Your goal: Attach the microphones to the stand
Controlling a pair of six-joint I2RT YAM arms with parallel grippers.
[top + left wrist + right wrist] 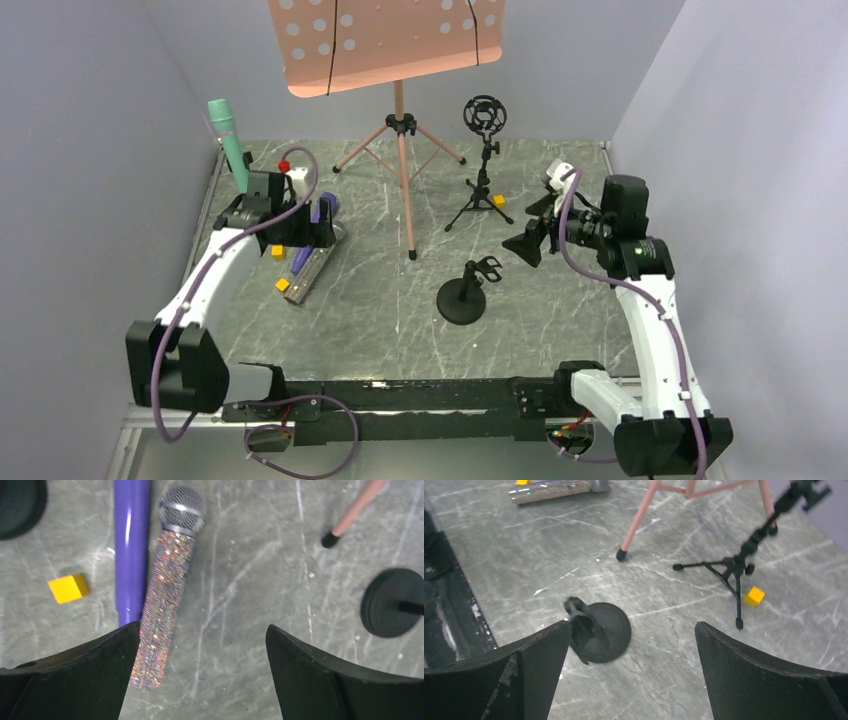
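Hovering wide-open: left gripper (202, 630) above the glittery silver mesh-headed stick microphone (165, 590).
It lies left, beside the purple microphone (131, 550); likely light, stiff, grippy, so grasp mid-barrel; the right gripper (634, 625) gapes empty.

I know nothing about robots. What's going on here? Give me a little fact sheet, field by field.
left tool: open, above the silver microphone
right tool: open, empty, near the round-base stand
silver microphone: flat on the table, beside the purple microphone
green microphone: upright at far left, foot hidden
round-base stand: clip empty
tripod stand: ring mount empty
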